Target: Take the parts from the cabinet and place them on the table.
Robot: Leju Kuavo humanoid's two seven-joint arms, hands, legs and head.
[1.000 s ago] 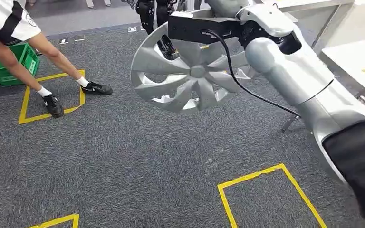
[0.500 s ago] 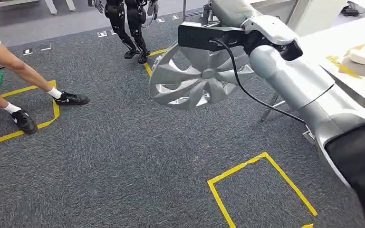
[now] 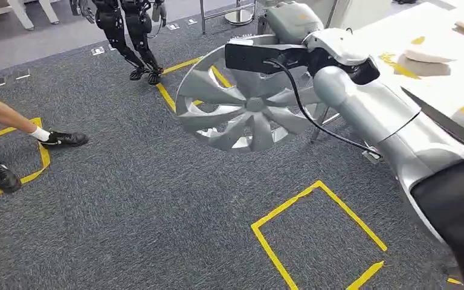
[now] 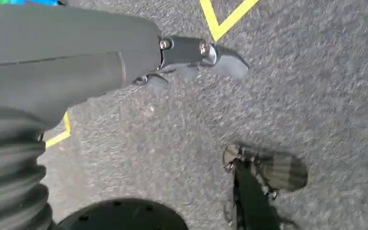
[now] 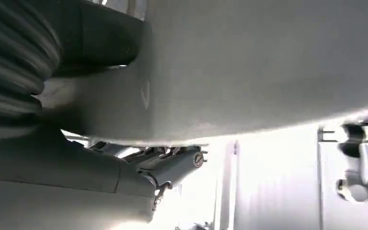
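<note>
The robot holds a big silver wheel cover [image 3: 248, 106] up in the air with its right robot hand [image 3: 290, 21]. In the head view the right arm reaches forward and the wheel cover hangs just under the wrist, above the grey carpet floor [image 3: 145, 205]. In the right wrist view the pale cover sits pressed against the thumb and fingers, so the right robot hand is gripping it.

The left robot hand [image 4: 191, 55] hangs down over the carpet. Nothing is in it. Its fingers look tucked in, but I cannot tell for sure if it is open or closed.

The white table [image 3: 447, 78] is at the far right, close to the wheel cover but not under it. Some pale things already lie on it.

So the first part looks done: the part is out of the cabinet and in the robot's grip. What is left is to carry it over the table, set it down flat and let go.

A person's legs and shoes [image 3: 63, 139] are off to the left, well away. Yellow tape squares [image 3: 314, 223] mark the floor.
</note>
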